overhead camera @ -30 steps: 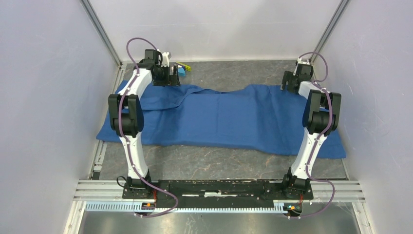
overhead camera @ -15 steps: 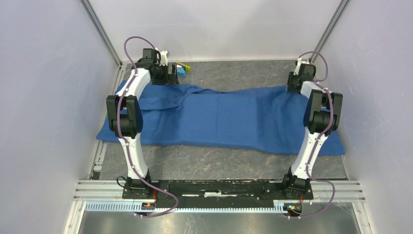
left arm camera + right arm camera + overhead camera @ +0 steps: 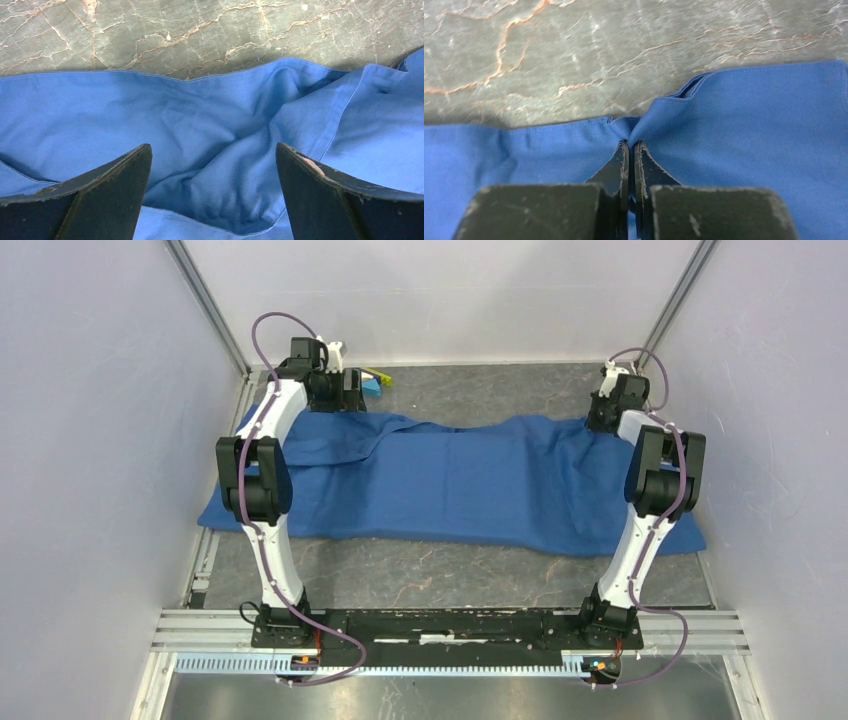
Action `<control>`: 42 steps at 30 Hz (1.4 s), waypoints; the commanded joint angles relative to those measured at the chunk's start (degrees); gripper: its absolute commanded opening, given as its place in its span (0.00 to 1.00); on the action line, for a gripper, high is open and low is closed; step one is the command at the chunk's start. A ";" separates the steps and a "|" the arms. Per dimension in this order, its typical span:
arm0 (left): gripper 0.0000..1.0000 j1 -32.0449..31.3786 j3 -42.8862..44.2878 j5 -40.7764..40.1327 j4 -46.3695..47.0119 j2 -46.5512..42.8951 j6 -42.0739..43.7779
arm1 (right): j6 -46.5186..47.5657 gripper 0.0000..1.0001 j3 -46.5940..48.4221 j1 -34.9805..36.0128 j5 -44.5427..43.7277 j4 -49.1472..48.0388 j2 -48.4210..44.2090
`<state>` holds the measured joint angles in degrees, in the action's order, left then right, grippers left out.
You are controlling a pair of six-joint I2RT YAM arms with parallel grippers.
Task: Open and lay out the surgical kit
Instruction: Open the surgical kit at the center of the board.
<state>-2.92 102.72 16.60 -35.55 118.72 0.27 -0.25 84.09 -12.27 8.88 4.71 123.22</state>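
Jaws of left gripper (image 3: pixel 212 146) spread wide over rumpled blue cloth wrap (image 3: pixel 450 480), right gripper (image 3: pixel 630 144) jaws pinched on the wrap's far edge, wrap spread across grey marbled surface (image 3: pixel 450 575), block toy (image 3: pixel 372 383) beyond far-left corner.

A cloth wrap (image 3: pixel 480 490) lies spread left to right across the middle of the table (image 3: pixel 450 575), with tabletop showing before and behind it. The left gripper (image 3: pixel 338 390) hangs over its far left corner; the right gripper (image 3: pixel 603 412) sits at its far right edge — fingers pinched on a fold. A block toy (image 3: pixel 372 383) lies just behind that left corner, beside the left gripper.
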 commanded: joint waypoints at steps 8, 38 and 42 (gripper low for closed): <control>1.00 0.26 0.88 0.71 0.61 -1.96 3.68 | 6.47 0.00 -14.48 0.63 9.65 -11.19 -19.31; 1.00 0.24 -1.41 3.21 0.58 -4.86 5.94 | 26.49 0.00 -46.51 0.58 14.70 -0.18 -57.31; 1.00 0.16 -2.49 3.53 0.27 -5.93 7.44 | 27.44 0.00 -47.17 0.60 16.78 4.07 -62.18</control>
<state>-2.92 101.12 18.37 -35.70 116.86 4.05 24.99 37.58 -11.73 22.65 3.38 65.80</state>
